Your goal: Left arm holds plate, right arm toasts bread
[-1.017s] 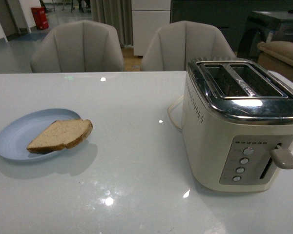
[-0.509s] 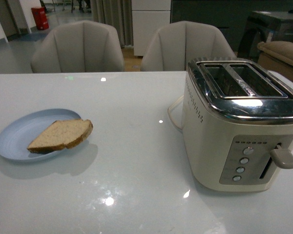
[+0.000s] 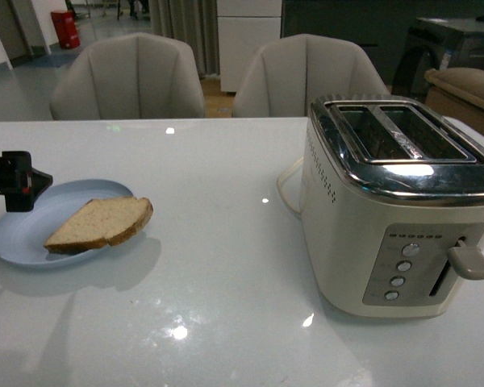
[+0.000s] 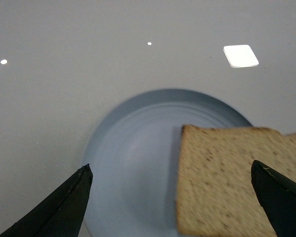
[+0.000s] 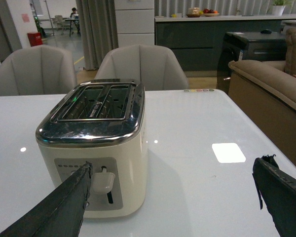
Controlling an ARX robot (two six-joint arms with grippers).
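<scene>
Bread (image 3: 101, 222), light brown with darker crust, lies on pale blue plate (image 3: 24, 232); left end effector (image 4: 170, 167) spread wide.

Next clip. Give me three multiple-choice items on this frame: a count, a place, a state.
1. How many slots has the toaster? A one; B two; C four.
2. Where is the bread? A on the plate; B in a slot; C under the toaster.
3. The left gripper is: A shut on the plate; B shut on the bread; C open.
Answers: 1 B, two slots show side by side in its top. 2 A, it lies on the plate, one end past the rim. 3 C, its fingers stand wide apart, holding nothing.
</scene>
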